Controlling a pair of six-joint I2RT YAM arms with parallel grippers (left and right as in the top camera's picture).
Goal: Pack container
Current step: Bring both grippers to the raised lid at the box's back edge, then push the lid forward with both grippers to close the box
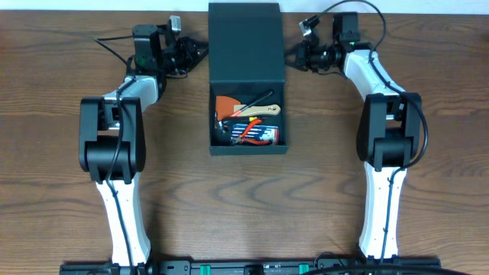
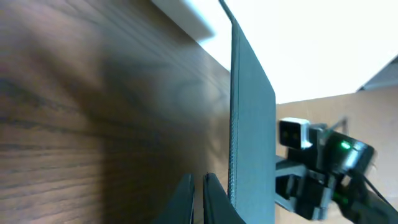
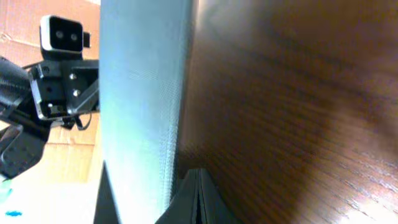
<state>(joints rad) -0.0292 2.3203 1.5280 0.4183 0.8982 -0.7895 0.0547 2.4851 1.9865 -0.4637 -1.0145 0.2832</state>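
The dark teal container [image 1: 248, 145] sits mid-table with its hinged flap lid [image 1: 246, 42] folded open toward the far edge. Inside lie an orange-handled tool [image 1: 225, 105], a wooden-handled tool [image 1: 258, 111], red-handled pliers [image 1: 248, 131] and other small tools. My left gripper [image 1: 200, 53] is shut and empty beside the lid's left edge; the left wrist view shows its fingers [image 2: 198, 186] next to the lid's edge [image 2: 252, 124]. My right gripper [image 1: 293, 55] is shut and empty at the lid's right edge; the right wrist view shows its fingers [image 3: 198, 186] beside the lid [image 3: 143, 99].
The wooden table [image 1: 61, 153] stretches to both sides of the container. Both arm bases stand at the near edge. Each wrist view shows the other arm's camera [image 2: 292, 134] [image 3: 62, 34] across the lid.
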